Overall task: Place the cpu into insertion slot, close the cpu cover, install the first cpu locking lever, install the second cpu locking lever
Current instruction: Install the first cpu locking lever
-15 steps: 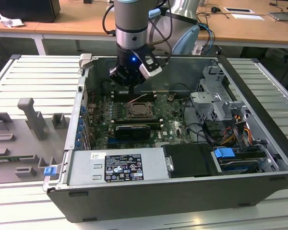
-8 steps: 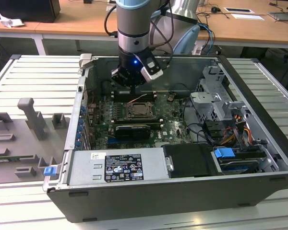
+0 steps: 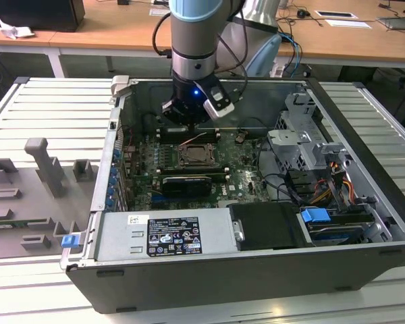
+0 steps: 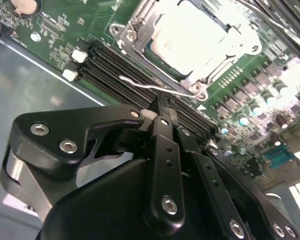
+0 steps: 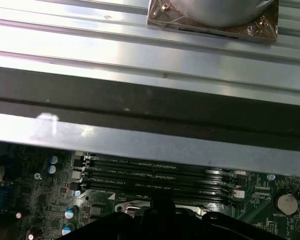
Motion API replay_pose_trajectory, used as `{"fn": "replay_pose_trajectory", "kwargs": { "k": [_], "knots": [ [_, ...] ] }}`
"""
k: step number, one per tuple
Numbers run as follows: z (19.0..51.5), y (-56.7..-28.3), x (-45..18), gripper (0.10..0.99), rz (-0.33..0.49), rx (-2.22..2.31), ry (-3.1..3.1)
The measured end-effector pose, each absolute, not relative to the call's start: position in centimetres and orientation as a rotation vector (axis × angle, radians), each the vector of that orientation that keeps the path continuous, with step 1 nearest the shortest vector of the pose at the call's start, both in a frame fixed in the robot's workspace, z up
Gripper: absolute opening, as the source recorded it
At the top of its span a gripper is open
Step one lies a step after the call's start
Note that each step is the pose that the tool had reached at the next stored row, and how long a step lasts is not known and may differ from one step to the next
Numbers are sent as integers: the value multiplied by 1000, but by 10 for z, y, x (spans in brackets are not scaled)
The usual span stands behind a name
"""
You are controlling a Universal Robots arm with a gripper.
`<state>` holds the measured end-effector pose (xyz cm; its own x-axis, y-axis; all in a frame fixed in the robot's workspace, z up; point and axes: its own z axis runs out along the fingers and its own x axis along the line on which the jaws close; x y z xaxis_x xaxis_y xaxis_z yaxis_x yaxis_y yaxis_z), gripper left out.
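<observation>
Gripper: black fingered end effector hanging low inside the open computer case, just above the memory slots at the far side of the socket; in the second wrist view its fingertips meet in a narrow point, drawn together with nothing visibly between them.
Cpu: pale metal square lying in the insertion slot, its face washed bright by light.
Cpu cover: silvery frame lying down around the chip, whose face shows through the square cut-out.
Locking lever: thin wire lever sticks up at a slant from the socket's corner, its free end out over the memory slots, just ahead of the fingertips; it is not yet latched.
Memory slots: long dark rows beside the socket, directly under the gripper.
Expansion card: long black card on the near side of the socket in the exterior view.
Case: dark tower on its side, lid off, with a grey power supply along the near edge and a drive cage with cables at the exterior view's right.
Surface: ribbed metal table; grey fixture blocks stand at the exterior view's left.
Room: wooden desks behind the arm.
</observation>
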<state>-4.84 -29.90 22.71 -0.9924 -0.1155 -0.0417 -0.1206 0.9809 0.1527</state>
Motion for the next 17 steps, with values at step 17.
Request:
{"fn": "replay_pose_trajectory", "kwargs": {
  "k": [17],
  "knots": [
    [215, -299, -27, 106, 241, -156, 3094]
  ]
}}
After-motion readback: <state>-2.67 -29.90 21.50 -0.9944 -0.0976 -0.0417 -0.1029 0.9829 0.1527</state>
